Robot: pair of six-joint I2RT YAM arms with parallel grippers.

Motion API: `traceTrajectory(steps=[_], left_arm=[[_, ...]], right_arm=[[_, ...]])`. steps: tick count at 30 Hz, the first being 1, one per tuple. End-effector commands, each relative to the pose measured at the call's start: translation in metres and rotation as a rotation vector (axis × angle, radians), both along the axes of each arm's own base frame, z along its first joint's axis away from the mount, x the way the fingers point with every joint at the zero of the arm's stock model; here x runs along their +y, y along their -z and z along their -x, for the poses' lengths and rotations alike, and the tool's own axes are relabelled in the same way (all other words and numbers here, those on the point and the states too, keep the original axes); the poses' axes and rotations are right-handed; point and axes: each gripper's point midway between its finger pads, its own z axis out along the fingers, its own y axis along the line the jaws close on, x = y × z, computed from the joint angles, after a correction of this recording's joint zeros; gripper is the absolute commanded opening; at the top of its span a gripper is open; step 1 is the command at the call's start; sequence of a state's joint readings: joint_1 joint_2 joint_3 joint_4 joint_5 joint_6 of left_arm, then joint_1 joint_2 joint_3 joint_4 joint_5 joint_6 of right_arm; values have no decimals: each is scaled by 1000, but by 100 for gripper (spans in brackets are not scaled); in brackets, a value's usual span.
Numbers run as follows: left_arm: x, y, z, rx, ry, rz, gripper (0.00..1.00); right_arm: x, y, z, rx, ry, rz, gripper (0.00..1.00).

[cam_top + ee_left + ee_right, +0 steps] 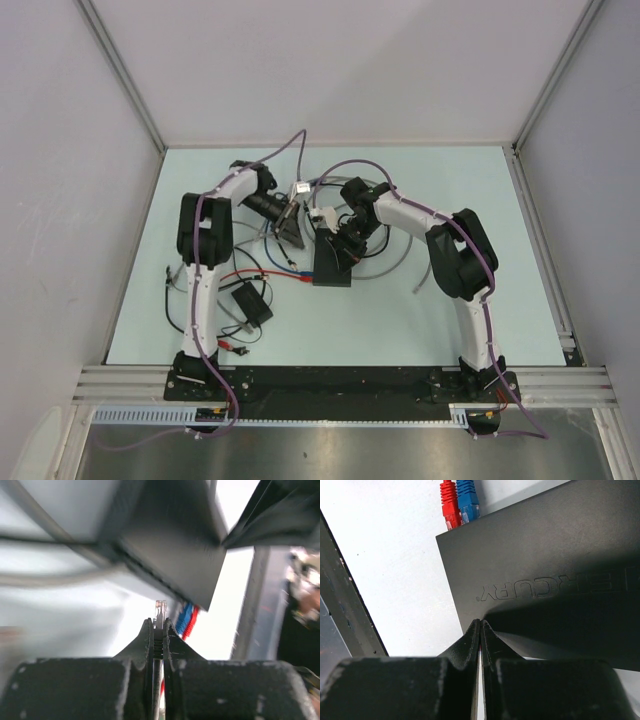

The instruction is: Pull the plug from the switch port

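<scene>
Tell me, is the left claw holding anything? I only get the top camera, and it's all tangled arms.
Observer: Yes. The left wrist view shows the left gripper shut on a clear plug.
Operator: Are other plugs in the box?
Observer: The right wrist view shows a red plug and a blue plug at one edge of the switch.
Operator: And the right claw?
Observer: The right gripper is shut, its tips at a corner of the switch.

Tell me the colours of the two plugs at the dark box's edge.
A red plug and a blue plug; clearest in the right wrist view.
</scene>
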State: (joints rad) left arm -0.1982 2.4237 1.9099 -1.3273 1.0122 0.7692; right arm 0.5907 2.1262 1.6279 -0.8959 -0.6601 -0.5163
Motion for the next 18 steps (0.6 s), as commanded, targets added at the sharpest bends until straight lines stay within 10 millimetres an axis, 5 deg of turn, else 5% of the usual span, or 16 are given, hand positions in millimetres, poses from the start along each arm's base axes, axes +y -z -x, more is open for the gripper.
traceTrajectory(steps=[1, 4, 8, 9, 10, 13, 15, 18], left_arm=[[-3, -86, -62, -323, -82, 114, 1], [19, -104, -96, -436, -160, 63, 3], [77, -107, -151, -563, -310, -94, 9], [85, -100, -160, -566, -332, -121, 13], [93, -104, -170, -592, -357, -140, 28], [91, -114, -172, -608, -375, -117, 50], [79, -144, -166, -627, -390, -23, 54], [59, -161, -152, -597, -395, 80, 60]], right_arm=[[-24, 44, -14, -51, -3, 149, 5], [-25, 44, -13, -52, -1, 150, 5], [-24, 44, -14, -53, -4, 149, 5], [-24, 44, -14, -54, -5, 149, 5], [-24, 44, -13, -52, -7, 151, 5], [-24, 45, -13, -56, -7, 157, 6], [-25, 44, -14, -61, -5, 159, 7], [-25, 44, -14, -65, -3, 160, 10]])
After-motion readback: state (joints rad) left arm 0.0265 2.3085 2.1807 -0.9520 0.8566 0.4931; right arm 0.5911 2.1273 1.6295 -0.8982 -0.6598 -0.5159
